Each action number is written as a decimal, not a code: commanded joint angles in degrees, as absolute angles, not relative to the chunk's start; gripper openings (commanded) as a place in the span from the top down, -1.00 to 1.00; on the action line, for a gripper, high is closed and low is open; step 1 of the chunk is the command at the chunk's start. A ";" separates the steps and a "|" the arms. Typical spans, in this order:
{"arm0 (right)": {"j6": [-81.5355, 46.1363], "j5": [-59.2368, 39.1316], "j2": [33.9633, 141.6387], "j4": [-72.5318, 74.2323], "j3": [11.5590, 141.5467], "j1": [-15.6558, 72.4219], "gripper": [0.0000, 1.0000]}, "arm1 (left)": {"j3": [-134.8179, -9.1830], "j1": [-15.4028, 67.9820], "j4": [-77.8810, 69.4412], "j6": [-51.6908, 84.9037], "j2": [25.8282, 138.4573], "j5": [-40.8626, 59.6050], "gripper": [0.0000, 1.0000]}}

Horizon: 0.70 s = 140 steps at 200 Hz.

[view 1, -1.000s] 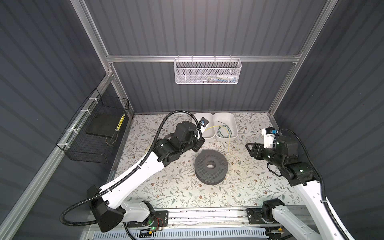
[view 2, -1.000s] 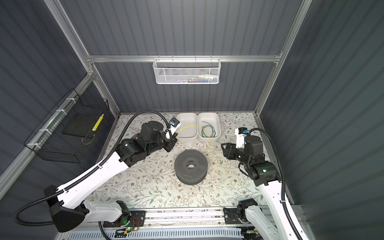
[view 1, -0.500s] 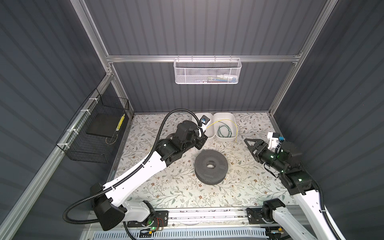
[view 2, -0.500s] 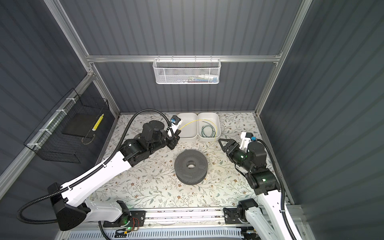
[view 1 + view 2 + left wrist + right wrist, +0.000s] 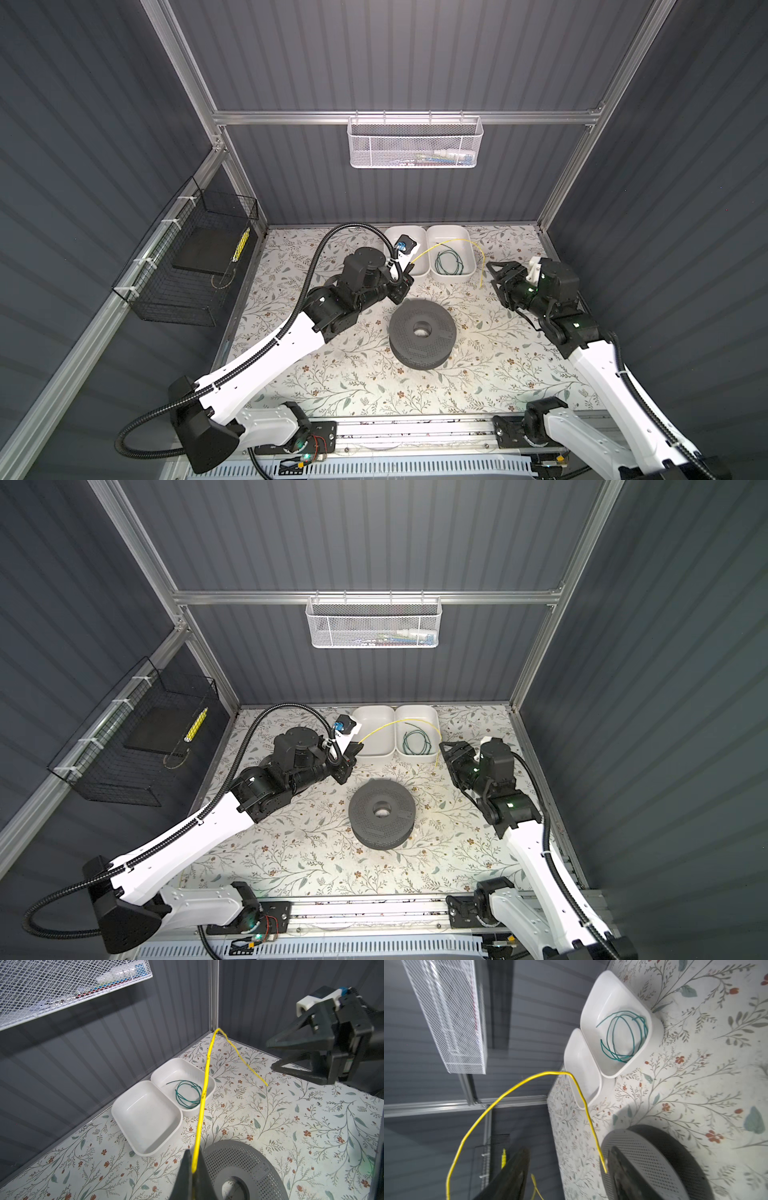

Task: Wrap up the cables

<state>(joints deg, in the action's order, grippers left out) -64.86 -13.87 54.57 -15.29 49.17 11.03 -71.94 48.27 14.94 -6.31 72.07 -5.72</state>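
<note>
My left gripper [image 5: 409, 270] [image 5: 194, 1153] is shut on one end of the thin yellow cable [image 5: 446, 242] [image 5: 204, 1088]. The cable arcs up over the white trays and its free end hangs down beside my right gripper [image 5: 492, 272]. In the right wrist view that free end of the yellow cable [image 5: 512, 1088] sits between the open fingers of the right gripper [image 5: 569, 1151], close to one finger and not pinched. The green cable [image 5: 449, 264] [image 5: 623, 1036] lies coiled in the right-hand white tray [image 5: 453, 279].
A dark perforated spool [image 5: 403, 332] [image 5: 365, 808] lies flat on the floral table between the arms. The left white tray [image 5: 399, 229] holds nothing. A white mesh basket [image 5: 415, 141] hangs on the back wall and a black wire basket [image 5: 187, 257] on the left wall.
The left gripper still holds the yellow cable in an arc over the trays. The right gripper has turned and shifted toward the cable's hanging end, its fingers staying apart.
</note>
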 commanded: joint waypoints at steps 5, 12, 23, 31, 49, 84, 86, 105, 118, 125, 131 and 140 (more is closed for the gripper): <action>-48.58 -18.44 57.90 -24.05 53.11 11.06 -0.12 | -73.32 47.93 14.95 -5.52 70.69 -4.03 1.00; -47.18 -20.62 58.74 -24.38 53.78 11.07 -0.09 | -73.45 47.98 15.19 -5.54 70.68 -4.02 1.00; -45.37 -21.26 59.55 -24.81 54.55 11.07 -0.01 | -73.67 47.96 15.37 -5.53 70.59 -3.79 1.00; -44.48 -21.23 60.36 -25.47 55.10 10.99 0.02 | -73.70 47.97 15.38 -5.54 70.50 -3.63 1.00; -41.93 -22.00 62.42 -27.67 56.74 11.08 0.10 | -73.83 47.91 15.59 -5.52 70.25 -3.73 1.00; -40.38 -20.57 62.42 -27.39 55.57 11.07 0.59 | -73.81 47.94 16.07 -5.38 69.37 -3.68 1.00; -40.35 -20.52 62.41 -27.41 55.49 11.07 0.60 | -73.80 47.93 16.04 -5.41 69.33 -3.69 1.00; -39.69 -21.00 62.57 -28.00 55.46 11.07 0.73 | -73.82 47.99 16.28 -5.42 69.04 -3.87 1.00; -39.59 -21.15 62.28 -27.89 55.08 11.07 0.88 | -74.20 47.99 16.81 -5.53 69.04 -3.99 1.00; -39.36 -21.33 62.06 -27.73 54.80 11.07 0.90 | -74.30 47.94 16.95 -5.56 69.06 -4.12 1.00; -39.13 -21.20 61.90 -27.75 54.71 11.07 0.90 | -74.27 47.99 16.87 -5.58 68.88 -4.17 1.00; -38.70 -21.26 61.79 -27.85 54.60 11.08 0.92 | -74.18 47.92 16.80 -5.68 68.75 -4.13 1.00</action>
